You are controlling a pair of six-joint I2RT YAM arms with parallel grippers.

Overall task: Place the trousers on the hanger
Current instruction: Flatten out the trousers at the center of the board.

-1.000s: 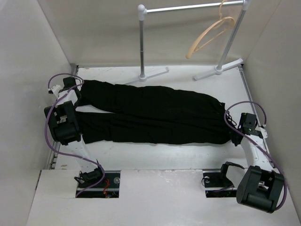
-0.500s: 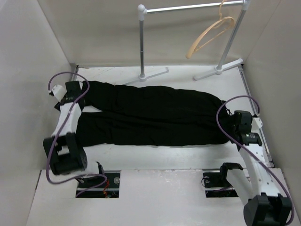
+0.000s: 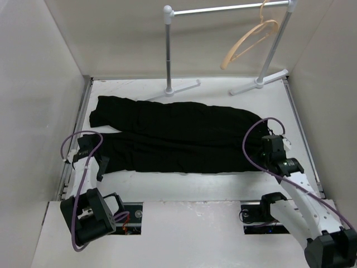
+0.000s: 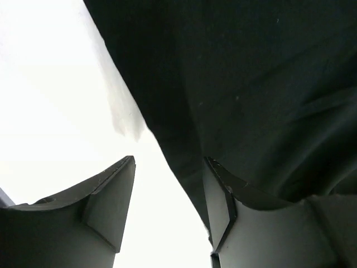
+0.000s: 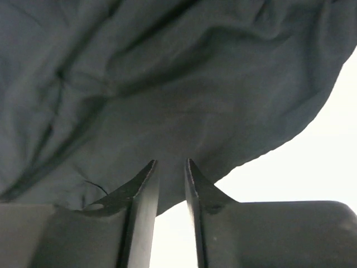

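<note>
While the overhead view takes in the whole scene, the trousers (image 3: 178, 139) are shown spread flat across the middle of the bench (image 3: 212, 181), with the leg ends at the left of the frame. The hanger (image 3: 249, 40) is seen hooked on a metal rail (image 3: 223, 9) at the upper right, well apart from the cloth. Dark fabric, white bench surface and the grippers' own fingers are caught by the wrist cameras.

Finger spacing, hard to judge from above, is made plain in the close views. The left end effector (image 4: 170, 162) is seen with its fingers well apart, and an edge of the trousers runs down between them, unpinched. The right end effector (image 5: 170, 162) is seen with only a narrow slit between its fingers, nothing caught in it, and rumpled cloth lies just beyond the tips.

From above, the left one is placed at the lower left end of the trousers and the right one at their right end. Whether either set of tips touches the fabric cannot be told. The hanger's hook is cut off by the top edge, and the right arm's elbow by the lower right corner.
</note>
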